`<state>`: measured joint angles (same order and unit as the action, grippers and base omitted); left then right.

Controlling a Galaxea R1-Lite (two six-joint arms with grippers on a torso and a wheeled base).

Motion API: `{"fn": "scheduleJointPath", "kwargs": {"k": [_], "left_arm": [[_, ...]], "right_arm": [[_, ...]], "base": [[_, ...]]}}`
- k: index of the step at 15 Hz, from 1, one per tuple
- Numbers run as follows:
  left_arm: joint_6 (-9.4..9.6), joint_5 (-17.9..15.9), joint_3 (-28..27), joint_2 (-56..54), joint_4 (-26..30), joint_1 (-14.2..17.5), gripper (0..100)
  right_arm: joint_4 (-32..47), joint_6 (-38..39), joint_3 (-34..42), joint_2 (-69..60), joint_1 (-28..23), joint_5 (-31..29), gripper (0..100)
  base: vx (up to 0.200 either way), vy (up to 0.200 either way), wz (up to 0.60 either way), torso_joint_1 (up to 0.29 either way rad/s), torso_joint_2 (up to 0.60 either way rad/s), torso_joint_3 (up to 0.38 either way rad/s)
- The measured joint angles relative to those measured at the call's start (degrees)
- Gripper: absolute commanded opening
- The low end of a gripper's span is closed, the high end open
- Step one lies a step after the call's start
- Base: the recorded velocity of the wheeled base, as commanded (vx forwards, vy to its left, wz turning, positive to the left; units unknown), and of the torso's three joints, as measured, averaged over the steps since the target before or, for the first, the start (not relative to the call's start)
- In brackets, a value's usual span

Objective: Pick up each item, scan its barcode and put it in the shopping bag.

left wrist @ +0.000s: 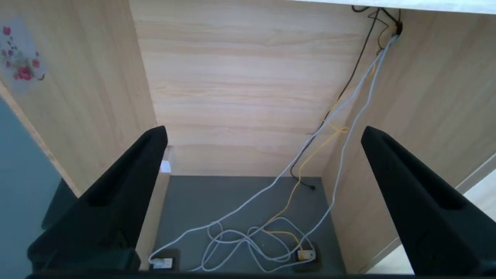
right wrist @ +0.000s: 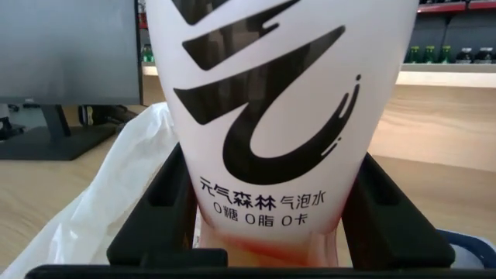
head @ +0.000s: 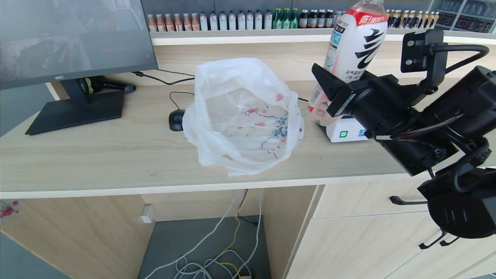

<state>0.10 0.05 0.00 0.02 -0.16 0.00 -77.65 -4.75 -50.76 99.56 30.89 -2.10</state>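
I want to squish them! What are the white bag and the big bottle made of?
The crinkly white shopping bag looks like thin, half see-through plastic film: it wrinkles, slumps, and its printed pattern shows through the wall. The tall white-labelled drink bottle seems to be smooth, glossy plastic, probably under a tight wrap label. Near its base it looks clear, with a pinkish drink showing through.

Right arm (head: 395,112) matte black, boxy; thin red-white wires (head: 422,131); black cable (head: 461,47) loop.
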Motion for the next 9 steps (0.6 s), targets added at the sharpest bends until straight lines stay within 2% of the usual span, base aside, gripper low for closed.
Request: {"fn": "scheduleJointPath", "kwargs": {"k": [7, 9], "left_arm": [[0.06, 0.02, 0.00, 0.00, 0.02, 0.00, 100], [0.11, 0.00, 0.00, 0.00, 0.00, 0.00, 100]], "right_arm": [[-1.41, -0.24, 2.84, 0.11, -0.22, -0.01, 0], [-1.23, -0.30, 3.06, 0.11, -0.16, -0.01, 0]], "base": [[0.000, 0.200, 0.00, 0.002, 0.00, 0.000], [0.000, 0.000, 0.00, 0.000, 0.00, 0.000]]}}
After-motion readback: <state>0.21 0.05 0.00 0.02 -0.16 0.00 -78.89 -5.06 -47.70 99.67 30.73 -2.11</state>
